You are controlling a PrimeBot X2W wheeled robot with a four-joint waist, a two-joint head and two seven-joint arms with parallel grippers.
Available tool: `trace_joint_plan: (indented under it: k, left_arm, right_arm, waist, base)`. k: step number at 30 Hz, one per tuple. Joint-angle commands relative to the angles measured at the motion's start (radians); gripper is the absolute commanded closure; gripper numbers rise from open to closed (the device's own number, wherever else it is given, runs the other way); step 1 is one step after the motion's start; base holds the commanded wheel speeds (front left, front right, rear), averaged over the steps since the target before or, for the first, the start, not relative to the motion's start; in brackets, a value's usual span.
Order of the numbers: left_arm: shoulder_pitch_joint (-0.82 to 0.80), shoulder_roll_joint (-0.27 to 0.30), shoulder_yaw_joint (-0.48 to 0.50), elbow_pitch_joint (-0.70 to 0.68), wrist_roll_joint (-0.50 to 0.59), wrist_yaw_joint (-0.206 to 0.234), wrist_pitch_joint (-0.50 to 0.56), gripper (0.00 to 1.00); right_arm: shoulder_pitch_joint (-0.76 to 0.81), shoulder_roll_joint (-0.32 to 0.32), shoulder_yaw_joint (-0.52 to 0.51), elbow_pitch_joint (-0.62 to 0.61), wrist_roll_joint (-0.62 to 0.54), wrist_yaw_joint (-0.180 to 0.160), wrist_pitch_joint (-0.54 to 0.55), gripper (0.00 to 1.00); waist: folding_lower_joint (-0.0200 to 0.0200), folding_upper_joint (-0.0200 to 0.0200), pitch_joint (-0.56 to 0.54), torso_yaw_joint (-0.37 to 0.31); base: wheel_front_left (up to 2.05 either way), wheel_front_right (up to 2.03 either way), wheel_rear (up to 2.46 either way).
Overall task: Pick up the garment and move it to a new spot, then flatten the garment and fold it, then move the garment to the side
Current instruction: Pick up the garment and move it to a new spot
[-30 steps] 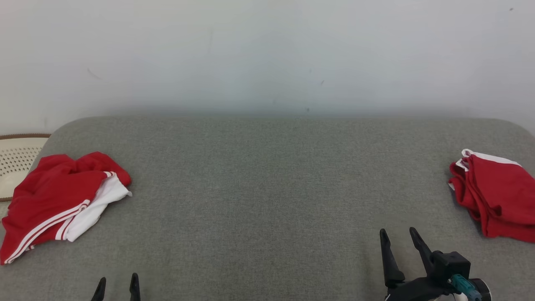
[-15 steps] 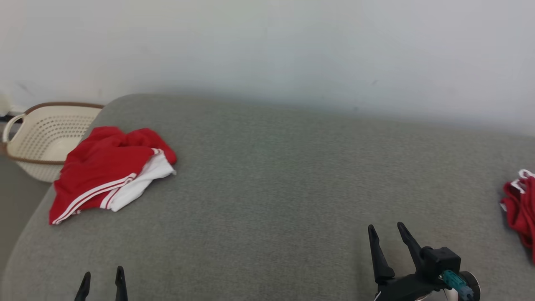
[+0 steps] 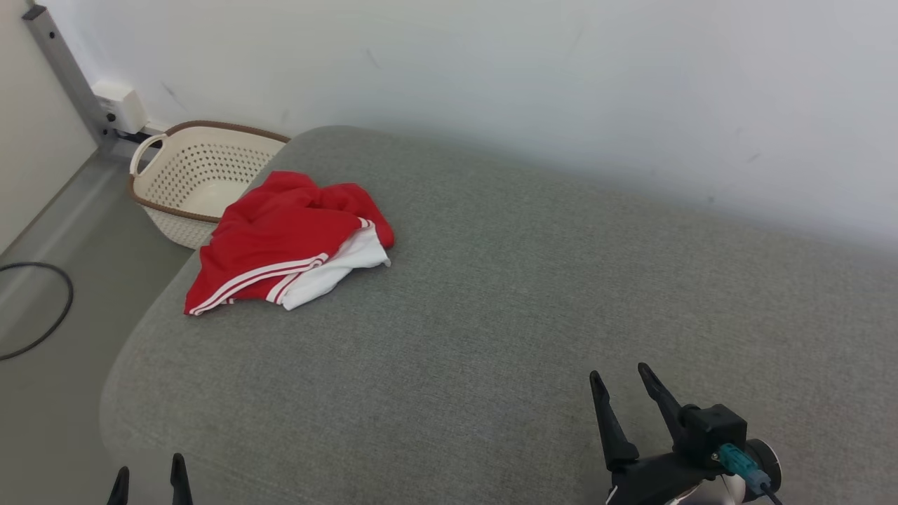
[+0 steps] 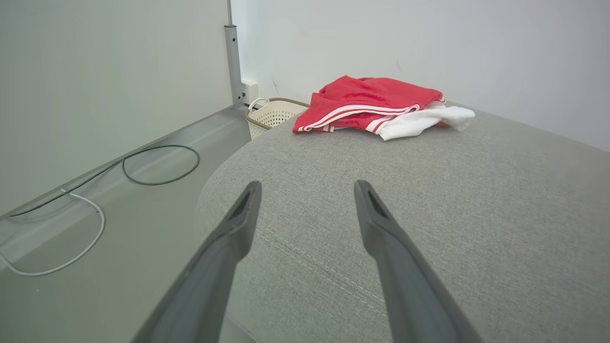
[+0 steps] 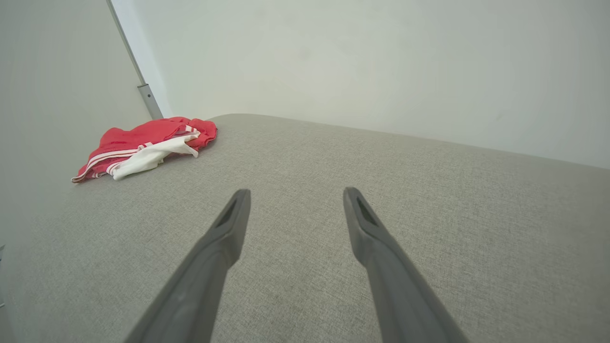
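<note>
Garment [image 3: 280, 245]: red cloth with white stripes and a white panel, crumpled in a loose heap. It lies at the far left corner of the grey padded surface [image 3: 491, 294], close to the rounded edge and apart from both of my tools.

Left tool [image 4: 307, 186]: fingers spread wide and holding nothing, over the near left edge of the surface, where the padding meets the floor. The garment lies well ahead of the fingertips, a little to the right along my line of sight.

Right tool [image 5: 296, 193]: also spread wide and holding nothing, low over the near right part of the surface. The garment is well apart from it, ahead and far off to the left.

Head view, from above: a cream perforated basket [image 3: 184, 184] with a brown rim stands on the floor just beside the far left corner, right behind the garment. A black cable [image 3: 70, 298] loops on the floor at the left. A teal connector [image 3: 736, 466] sits on my right wrist block.

Left wrist view, low: the garment's folds show in profile, with the white part sticking out to the right. The basket's rim and handle peek past the surface edge. A white cable [image 4: 86, 238] lies on the floor near the dark one.

Right wrist view: the garment's white panel faces me, and a metal post [image 5: 143, 90] rises up the wall behind it.
</note>
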Motion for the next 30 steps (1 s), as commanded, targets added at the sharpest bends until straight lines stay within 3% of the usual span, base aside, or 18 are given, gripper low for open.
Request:
trace_joint_plan:
  k: [1, 11, 21, 26, 30]
  left_arm:
    - [0.019, 0.001, 0.008, 0.003, -0.001, -0.003, -0.001, 0.00]
    - [0.010, 0.001, 0.029, 0.018, -0.031, 0.009, -0.001, 0.00]
    - [-0.120, 0.010, 0.078, 0.103, -0.048, -0.071, -0.001, 0.00]
    - [-0.223, 0.053, 0.079, 0.154, -0.054, -0.098, -0.001, 0.00]
    - [-0.361, 0.126, 0.034, 0.234, -0.071, -0.110, -0.001, 0.00]
  right_arm:
    - [-0.004, -0.001, 0.012, 0.002, 0.007, -0.001, 0.000, 0.00]
    - [-0.016, -0.009, 0.055, 0.009, 0.014, -0.001, 0.000, 0.00]
    - [-0.051, -0.044, 0.049, -0.011, 0.001, -0.001, 0.000, 0.00]
    - [-0.087, -0.065, 0.063, -0.014, -0.009, -0.001, 0.000, 0.00]
    - [-0.139, -0.088, 0.066, -0.027, -0.019, -0.001, 0.000, 0.00]
  waist:
    - [0.0000, 0.0000, 0.007, 0.050]
    - [0.0000, 0.0000, 0.016, 0.062]
    - [0.0000, 0.0000, 0.102, 0.005]
    - [0.0000, 0.0000, 0.165, -0.024]
    - [0.0000, 0.0000, 0.242, -0.060]
  base:
    - [0.00, 0.00, 0.00]
    - [0.00, 0.00, 0.00]
    - [0.00, 0.00, 0.00]
    - [0.00, 0.00, 0.00]
    - [0.00, 0.00, 0.00]
